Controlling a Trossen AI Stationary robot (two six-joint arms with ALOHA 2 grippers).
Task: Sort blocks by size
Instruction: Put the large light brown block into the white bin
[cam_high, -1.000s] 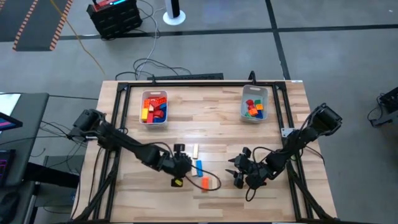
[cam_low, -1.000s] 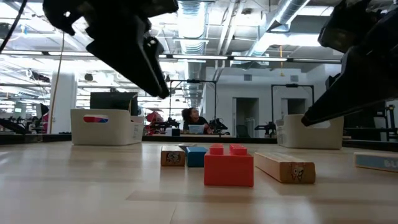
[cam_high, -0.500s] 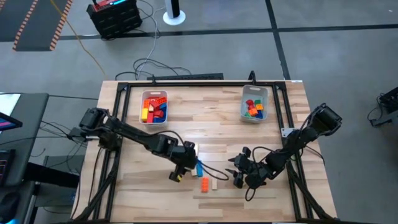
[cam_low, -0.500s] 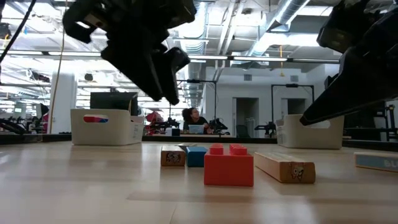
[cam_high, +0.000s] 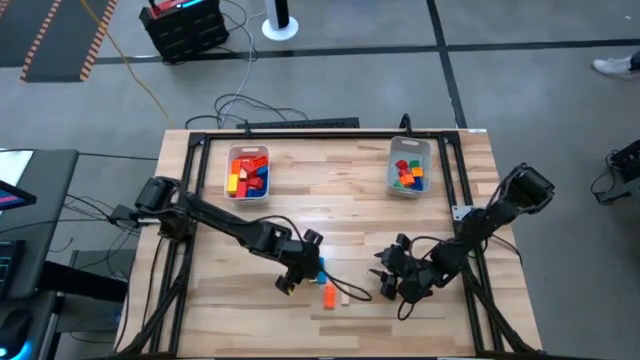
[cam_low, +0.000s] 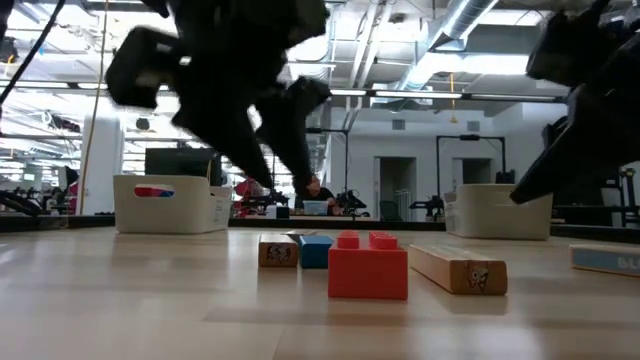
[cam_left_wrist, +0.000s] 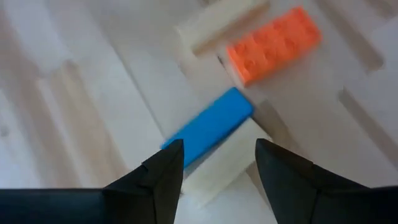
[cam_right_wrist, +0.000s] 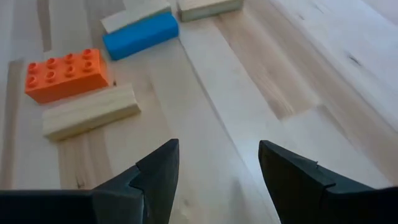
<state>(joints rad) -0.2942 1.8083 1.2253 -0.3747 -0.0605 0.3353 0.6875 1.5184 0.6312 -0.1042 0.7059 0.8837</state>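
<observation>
A long smooth blue bar block (cam_left_wrist: 209, 126) lies mid-table beside a studded orange brick (cam_left_wrist: 273, 44). The left gripper (cam_left_wrist: 217, 163) hovers above it, fingers spread. The right gripper (cam_right_wrist: 217, 163) waits nearby, spread too.

Left gripper (cam_high: 311, 262) moved right, now over blue block (cam_high: 320, 270); right gripper (cam_high: 385, 281) shifted slightly.

left tool (cam_low: 270, 110) blurred; tan block (cam_left_wrist: 221, 168) beside blue block (cam_left_wrist: 208, 127)
</observation>
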